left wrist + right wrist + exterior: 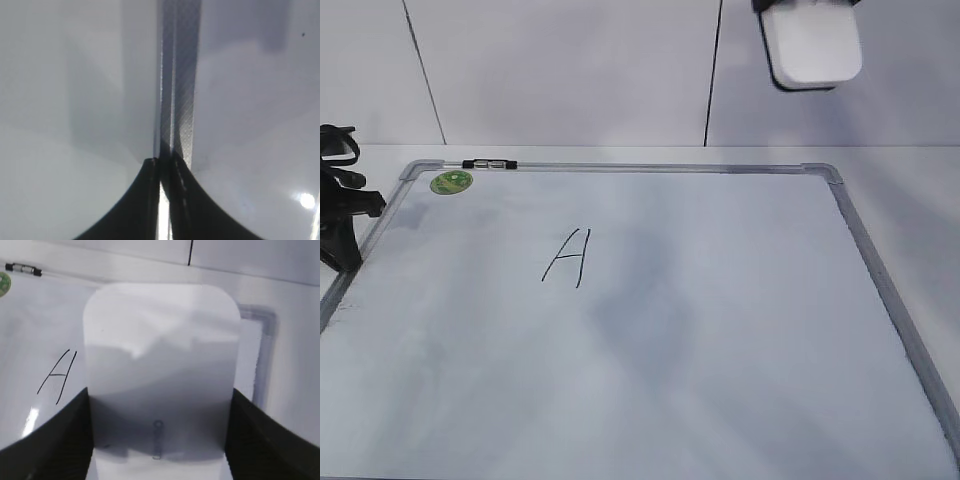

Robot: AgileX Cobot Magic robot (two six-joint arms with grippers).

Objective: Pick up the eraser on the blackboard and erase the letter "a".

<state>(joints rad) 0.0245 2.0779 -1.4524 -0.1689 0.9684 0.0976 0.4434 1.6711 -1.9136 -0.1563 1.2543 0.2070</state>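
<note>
The blackboard (720,330) is a large white board with a grey frame and a green sticker (451,182) in its far left corner. A black capital "A" (569,257) is written on it; no lowercase "a" shows on the board. My right gripper (159,440) is shut on the white eraser (160,355) and holds it high above the board's far right part; the eraser also shows at the top of the exterior view (812,45). My left gripper (163,167) is shut and empty over the board's left frame edge (177,75).
A black marker clip (488,163) sits on the board's far frame. The left arm (338,200) rests at the board's left edge. A white wall stands behind the table.
</note>
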